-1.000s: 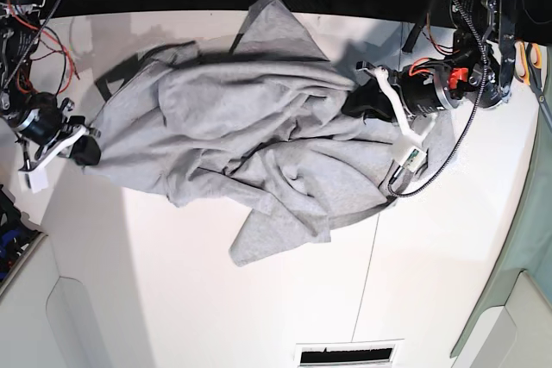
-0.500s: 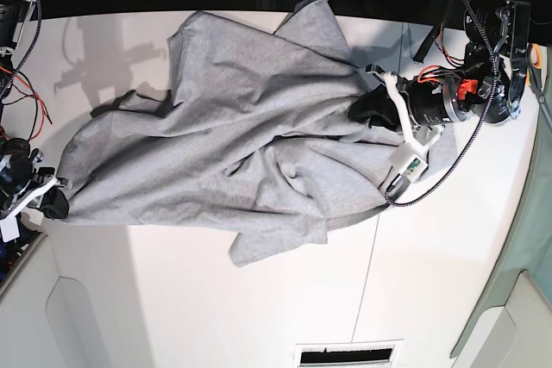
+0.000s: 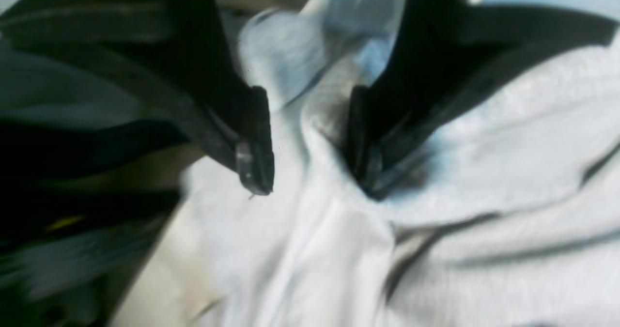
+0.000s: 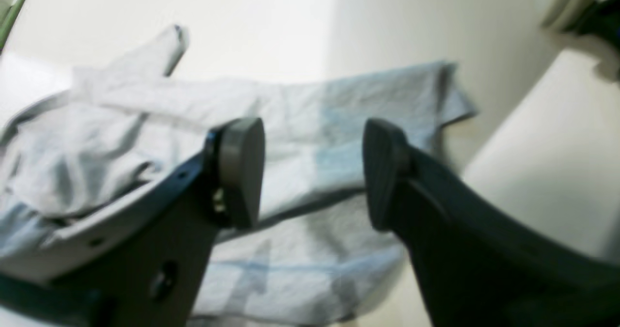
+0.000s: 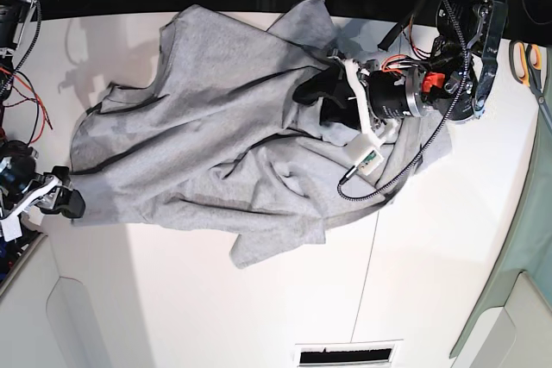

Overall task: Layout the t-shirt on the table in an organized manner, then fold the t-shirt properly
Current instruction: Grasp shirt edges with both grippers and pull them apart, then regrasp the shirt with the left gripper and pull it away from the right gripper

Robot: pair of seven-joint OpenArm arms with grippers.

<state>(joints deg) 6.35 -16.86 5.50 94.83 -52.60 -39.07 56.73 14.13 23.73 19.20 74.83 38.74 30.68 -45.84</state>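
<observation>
The grey t-shirt (image 5: pixel 216 127) lies rumpled and spread across the white table (image 5: pixel 259 299), with no print showing. My left gripper (image 5: pixel 312 92) is over the shirt's upper right part. In the left wrist view the left gripper (image 3: pixel 310 172) has its jaws part open around a raised fold of the t-shirt (image 3: pixel 484 172). My right gripper (image 5: pixel 67 204) is at the shirt's left edge. In the right wrist view the right gripper (image 4: pixel 312 172) is open and empty, with the t-shirt (image 4: pixel 339 123) lying on the table (image 4: pixel 242 26) beyond it.
Orange-handled scissors (image 5: pixel 526 62) lie at the far right. A green cloth (image 5: pixel 539 213) hangs along the right edge. A dark seam (image 5: pixel 366 273) runs down the table's front half, with a vent slot (image 5: pixel 349 355) at the front. Loose wires (image 5: pixel 26 84) sit at the left.
My left gripper has moved left over the shirt, pulling fabric with it. My right gripper has stayed at the left edge and now stands open. The shirt's left side has spread wider.
</observation>
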